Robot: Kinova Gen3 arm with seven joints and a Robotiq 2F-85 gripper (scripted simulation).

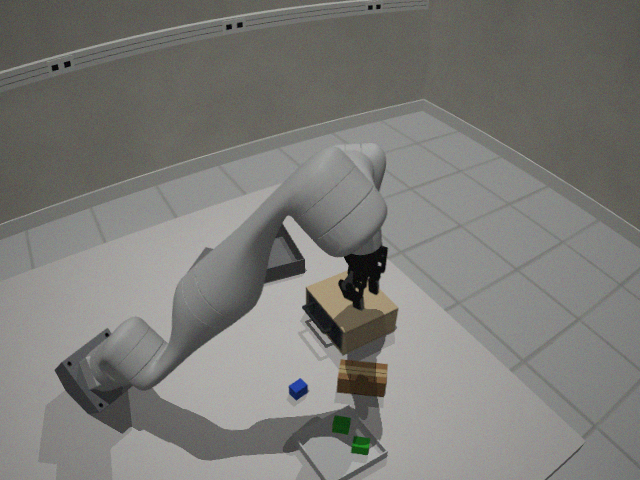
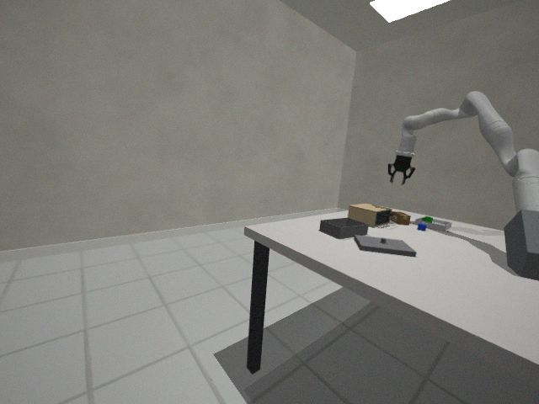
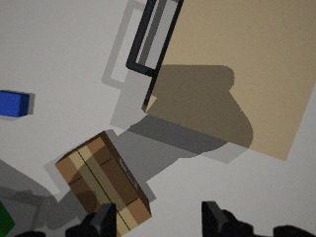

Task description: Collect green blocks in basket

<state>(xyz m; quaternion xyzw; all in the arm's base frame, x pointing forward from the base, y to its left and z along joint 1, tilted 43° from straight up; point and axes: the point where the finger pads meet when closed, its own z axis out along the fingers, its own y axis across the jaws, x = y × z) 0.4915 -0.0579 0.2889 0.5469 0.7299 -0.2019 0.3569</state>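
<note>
My gripper (image 1: pixel 365 297) (image 2: pixel 401 178) (image 3: pixel 159 219) is open and empty, high above the light wooden cabinet (image 1: pixel 369 328) (image 2: pixel 363 213) (image 3: pixel 247 49). The cabinet's dark drawer front (image 1: pixel 323 317) carries a wire handle (image 3: pixel 143 44). Two green blocks (image 1: pixel 341 424) (image 1: pixel 360 444) lie inside the flat basket (image 1: pixel 310 461) (image 2: pixel 441 225) at the table's front; one shows in the exterior view (image 2: pixel 427 219). The open metal box (image 1: pixel 286 258) (image 2: pixel 344 227) stands behind the arm. Its lid (image 2: pixel 385 244) lies flat on the table beside it.
A blue block (image 1: pixel 298 388) (image 2: pixel 421 226) (image 3: pixel 14 104) lies on the table left of a darker brown wooden box (image 1: pixel 362 378) (image 3: pixel 104 183), which stands between the cabinet and the basket. The arm's base (image 1: pixel 82 372) is at the table's left.
</note>
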